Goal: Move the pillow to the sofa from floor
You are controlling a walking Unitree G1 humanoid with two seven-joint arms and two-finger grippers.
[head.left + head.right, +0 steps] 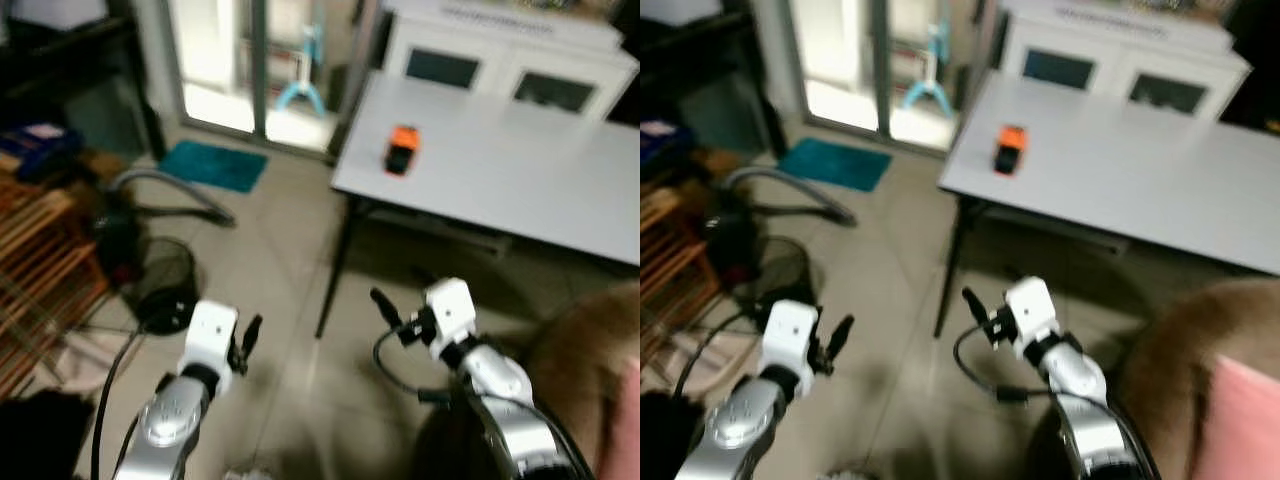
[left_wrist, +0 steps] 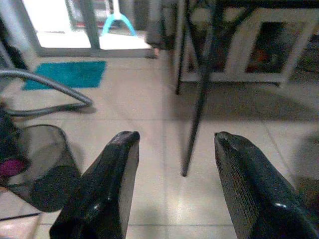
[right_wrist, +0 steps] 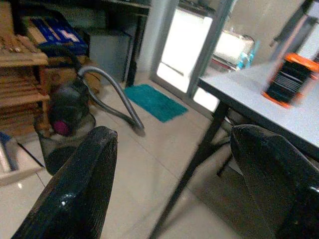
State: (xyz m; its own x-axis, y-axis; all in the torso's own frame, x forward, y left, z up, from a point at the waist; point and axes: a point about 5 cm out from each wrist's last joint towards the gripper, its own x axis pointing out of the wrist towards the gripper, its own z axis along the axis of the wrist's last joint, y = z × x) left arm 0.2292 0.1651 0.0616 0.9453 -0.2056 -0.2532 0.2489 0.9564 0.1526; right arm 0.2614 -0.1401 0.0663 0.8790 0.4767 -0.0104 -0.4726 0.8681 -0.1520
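Hovering over tile floor (image 1: 290,260) | left tool (image 2: 172,184) spread, empty | right tool (image 3: 172,184) spread, empty

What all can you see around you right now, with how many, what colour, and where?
Table: one, white top, black legs, ahead to the right.
Container: one, orange and black, on the table near its left edge.
Cabinet: one, white with dark door panels, behind the table.
Mat: one, teal, on the floor by the glass door.
Vacuum cleaner: one, dark with a grey hose, on the floor to the left.
Wooden rack: one, brown, far left.
Furry brown thing: one, lower right; too blurred to name.
Pink thing: one, at the lower right corner.
Left hand: black fingers open, above the floor tiles.
Right hand: black fingers open, near the table leg.
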